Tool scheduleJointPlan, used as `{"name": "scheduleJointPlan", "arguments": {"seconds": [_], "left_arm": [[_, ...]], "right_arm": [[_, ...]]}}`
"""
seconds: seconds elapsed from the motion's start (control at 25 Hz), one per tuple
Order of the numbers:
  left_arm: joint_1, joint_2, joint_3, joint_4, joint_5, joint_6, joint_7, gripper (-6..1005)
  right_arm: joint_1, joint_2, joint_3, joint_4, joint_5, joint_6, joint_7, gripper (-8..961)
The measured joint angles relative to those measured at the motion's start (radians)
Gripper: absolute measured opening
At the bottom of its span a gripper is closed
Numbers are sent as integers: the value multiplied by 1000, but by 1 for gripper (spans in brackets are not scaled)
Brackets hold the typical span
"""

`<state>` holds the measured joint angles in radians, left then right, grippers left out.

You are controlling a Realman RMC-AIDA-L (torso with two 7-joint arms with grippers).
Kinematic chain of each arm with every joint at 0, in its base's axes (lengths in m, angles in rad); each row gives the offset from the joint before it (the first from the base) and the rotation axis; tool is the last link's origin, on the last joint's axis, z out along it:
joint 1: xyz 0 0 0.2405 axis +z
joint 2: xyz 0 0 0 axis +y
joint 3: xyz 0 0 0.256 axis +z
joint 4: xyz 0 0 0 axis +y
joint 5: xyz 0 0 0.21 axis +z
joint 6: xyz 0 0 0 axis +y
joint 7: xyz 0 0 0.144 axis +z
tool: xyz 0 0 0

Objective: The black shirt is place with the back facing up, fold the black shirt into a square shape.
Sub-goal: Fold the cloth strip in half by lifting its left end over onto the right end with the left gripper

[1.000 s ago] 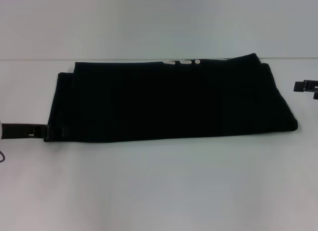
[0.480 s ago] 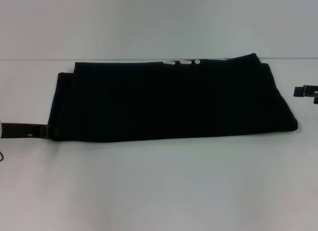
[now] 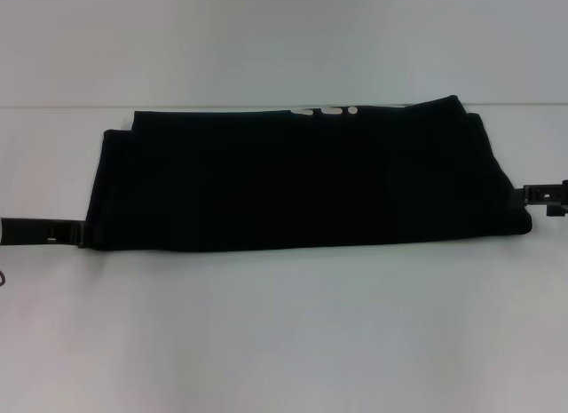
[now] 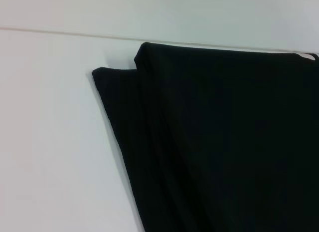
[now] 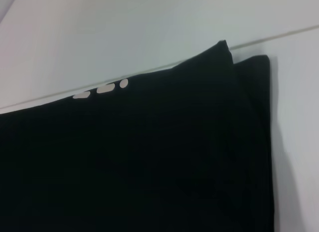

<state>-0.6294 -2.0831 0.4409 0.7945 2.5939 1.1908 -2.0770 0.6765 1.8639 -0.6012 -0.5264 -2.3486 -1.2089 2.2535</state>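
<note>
Black shirt [image 3: 302,178] flanked by both pincers, openings unclear.

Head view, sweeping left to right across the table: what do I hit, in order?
Left hand at the shirt's left edge → black shirt, lying as a wide folded band with its white print on the far edge → right hand at the shirt's right edge.

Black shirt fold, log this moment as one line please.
black shirt: folded into long band, flat on table | left gripper: at shirt's left near corner | right gripper: at shirt's right edge
</note>
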Motion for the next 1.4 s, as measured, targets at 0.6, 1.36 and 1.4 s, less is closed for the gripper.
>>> {"name": "scheduleJointPlan", "arguments": {"seconds": [0.6,1.36,1.4], "left_arm": [[-12,5,4,-5,0,-14,0,31],[-12,6,2,-6,0,-14,0,61],[-12,6,2,-6,0,-14,0,62]], "right_arm": [[36,33,-5,87,0,124,0,768],[32,39,-3,100,1,172,2,98],[32,39,-4,100,1,173,2,60]]}}
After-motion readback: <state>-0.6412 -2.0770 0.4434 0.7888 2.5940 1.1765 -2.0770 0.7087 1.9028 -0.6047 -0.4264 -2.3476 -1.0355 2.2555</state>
